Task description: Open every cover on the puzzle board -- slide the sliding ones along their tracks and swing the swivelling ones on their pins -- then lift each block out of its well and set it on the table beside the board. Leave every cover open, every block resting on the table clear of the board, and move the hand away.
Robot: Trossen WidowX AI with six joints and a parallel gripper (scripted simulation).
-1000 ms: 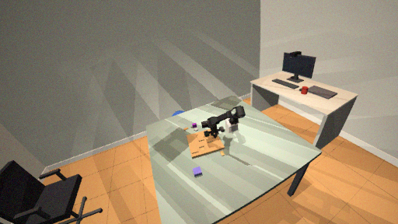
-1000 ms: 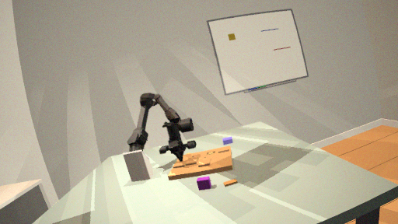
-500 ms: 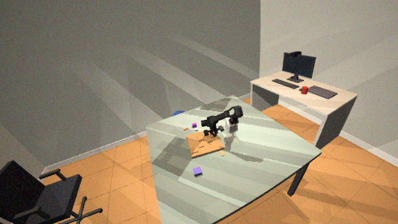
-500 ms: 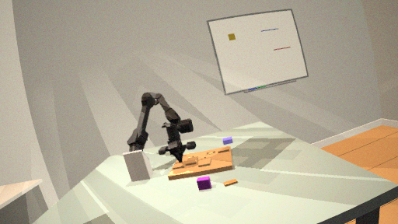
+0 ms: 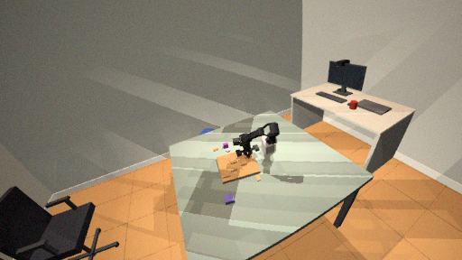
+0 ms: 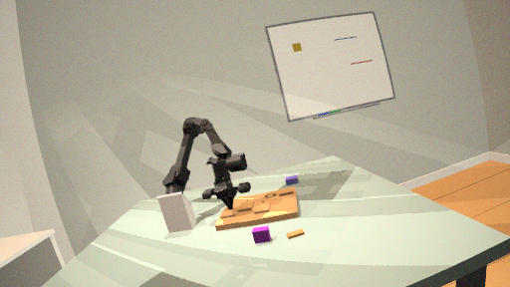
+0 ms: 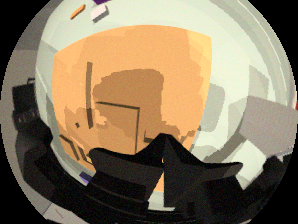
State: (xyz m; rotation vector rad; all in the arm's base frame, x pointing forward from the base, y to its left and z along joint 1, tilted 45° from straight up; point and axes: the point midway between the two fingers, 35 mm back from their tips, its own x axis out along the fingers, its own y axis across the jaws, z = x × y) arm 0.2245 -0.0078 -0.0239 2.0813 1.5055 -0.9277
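Note:
The orange puzzle board (image 5: 249,170) (image 6: 285,210) (image 7: 145,42) lies flat on the table. Low flat covers of the same colour sit on it; a dark slot (image 7: 89,92) and dark outlines show in the wrist view. I cannot tell how far each cover is open. My gripper (image 6: 230,205) (image 7: 164,135) is shut and empty, tips pointing down at the board's near-arm side; whether they touch it is unclear. A magenta block (image 5: 226,145) (image 6: 261,234) and a violet block (image 5: 229,199) (image 6: 292,179) (image 7: 85,177) rest on the table on opposite sides, clear of the board.
A thin orange piece (image 5: 216,149) (image 6: 295,233) (image 7: 78,12) lies near the magenta block, with a small pale piece (image 7: 99,13) beside it. Another small orange piece (image 5: 258,178) lies close to the board's edge. A pale box (image 5: 269,145) (image 6: 177,213) (image 7: 272,120) stands by the arm's base.

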